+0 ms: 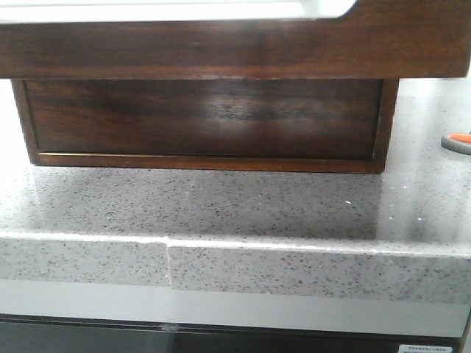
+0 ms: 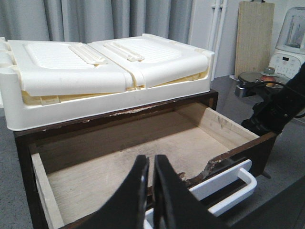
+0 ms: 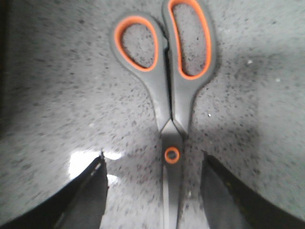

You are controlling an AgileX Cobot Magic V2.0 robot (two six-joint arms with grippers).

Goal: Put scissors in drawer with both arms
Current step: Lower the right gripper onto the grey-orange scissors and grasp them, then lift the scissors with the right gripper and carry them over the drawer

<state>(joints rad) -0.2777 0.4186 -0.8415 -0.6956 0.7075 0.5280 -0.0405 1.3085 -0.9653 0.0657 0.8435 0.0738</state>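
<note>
Scissors [image 3: 172, 119] btwn right end effector [image 3: 152, 191] fingers

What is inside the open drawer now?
The drawer shows only its bare wooden floor; the scissors lie outside on the countertop. The left gripper hides the drawer's front strip.

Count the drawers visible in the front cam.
2: the drawer pulled open along the top of the frame, and a shut lower drawer beneath it in the cabinet. The cabinet's top is cut off.
</note>
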